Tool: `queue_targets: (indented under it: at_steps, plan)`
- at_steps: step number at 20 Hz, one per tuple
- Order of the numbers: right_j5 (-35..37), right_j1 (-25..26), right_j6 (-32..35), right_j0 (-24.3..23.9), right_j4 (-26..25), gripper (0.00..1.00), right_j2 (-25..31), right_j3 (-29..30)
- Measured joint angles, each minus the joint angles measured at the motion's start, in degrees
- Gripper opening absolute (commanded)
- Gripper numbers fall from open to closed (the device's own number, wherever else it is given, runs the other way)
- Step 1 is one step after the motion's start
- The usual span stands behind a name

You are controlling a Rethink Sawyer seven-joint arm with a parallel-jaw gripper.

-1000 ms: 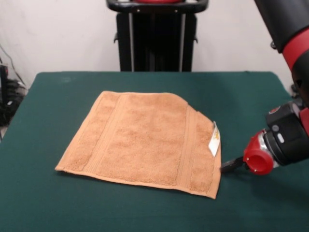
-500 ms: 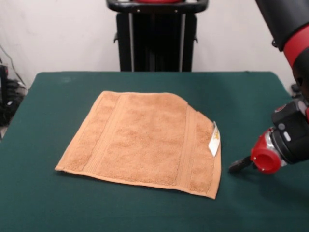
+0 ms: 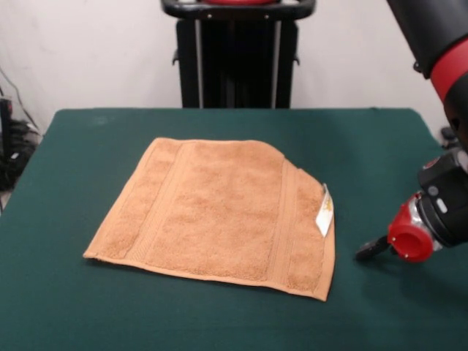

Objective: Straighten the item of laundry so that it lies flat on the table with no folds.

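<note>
The tan-orange towel [image 3: 219, 212] lies spread on the dark green table [image 3: 73, 139], left of centre in the front view. Woven border bands run near its left and right ends. Its far right corner looks cut off at a slant, as if turned under. A small white tag [image 3: 325, 212] lies on its right edge. My gripper [image 3: 371, 249] hangs low over the table at the right, a short gap away from the towel's right edge and holding nothing. Only a dark tip shows past the red wrist.
The black pedestal [image 3: 238, 55] stands at the table's far side. The red and black arm [image 3: 439, 44] comes down along the right edge of the picture. A white wall is behind.
My gripper has drawn away from the towel's right edge, moving right. The towel has not moved.
</note>
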Motion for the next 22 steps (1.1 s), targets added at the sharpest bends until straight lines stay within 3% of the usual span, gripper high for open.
queue_targets:
  at_steps: [10,22]
  plan:
    - [1.2,0.0,0.0,0.0,0.2,0.0,0.3,-0.1]
    - [7.3,0.5,0.0,0.0,1.4,0.0,0.7,-0.1]
